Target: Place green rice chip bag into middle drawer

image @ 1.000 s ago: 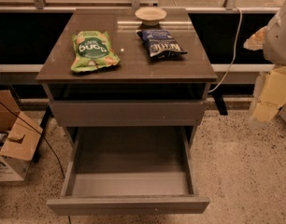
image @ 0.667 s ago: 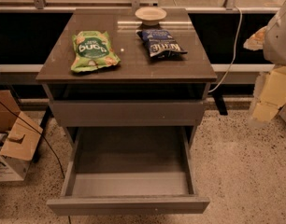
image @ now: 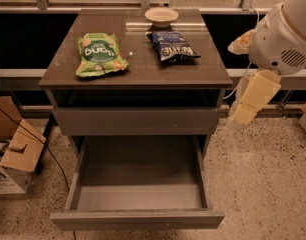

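Observation:
The green rice chip bag (image: 100, 54) lies flat on the left half of the grey cabinet's top (image: 138, 74). The middle drawer (image: 138, 196) is pulled out wide at the bottom, and its grey tray holds nothing. My gripper (image: 243, 113) hangs at the end of the white and cream arm (image: 285, 34), to the right of the cabinet, higher than its top. It is well apart from the bag and holds nothing that I can see.
A dark blue chip bag (image: 172, 45) lies on the right half of the top, with a pale bowl (image: 161, 16) behind it. A closed flat drawer front (image: 135, 120) sits above the open drawer. Cardboard boxes (image: 13, 154) and a cable lie on the floor at left.
My arm and gripper have moved left, closer to the cabinet's right side. The bags and the drawer have not moved.

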### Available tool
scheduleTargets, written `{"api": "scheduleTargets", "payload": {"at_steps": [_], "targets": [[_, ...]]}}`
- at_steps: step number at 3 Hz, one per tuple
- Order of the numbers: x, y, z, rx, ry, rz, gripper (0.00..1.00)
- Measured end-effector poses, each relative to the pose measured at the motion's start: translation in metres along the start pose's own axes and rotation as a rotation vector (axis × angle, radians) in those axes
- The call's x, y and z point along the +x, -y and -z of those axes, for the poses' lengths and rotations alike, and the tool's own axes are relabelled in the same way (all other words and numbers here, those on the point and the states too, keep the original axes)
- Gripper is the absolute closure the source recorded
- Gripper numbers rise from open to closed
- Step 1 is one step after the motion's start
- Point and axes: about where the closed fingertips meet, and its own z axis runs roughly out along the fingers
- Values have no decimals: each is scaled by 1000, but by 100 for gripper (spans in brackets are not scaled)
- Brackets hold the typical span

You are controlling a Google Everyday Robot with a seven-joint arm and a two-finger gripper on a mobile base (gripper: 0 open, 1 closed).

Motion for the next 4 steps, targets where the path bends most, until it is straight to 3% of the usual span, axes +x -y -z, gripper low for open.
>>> {"api": "scheduleTargets", "payload": {"at_steps": [1,2,3,4], "targets": [[-37,8,-23,-29,115,24,0],[-64,22,-46,-54,182,40,0],[-92,45,-74,-77,243,40,0],[-111,62,-94,-99,261,50,0]]}}
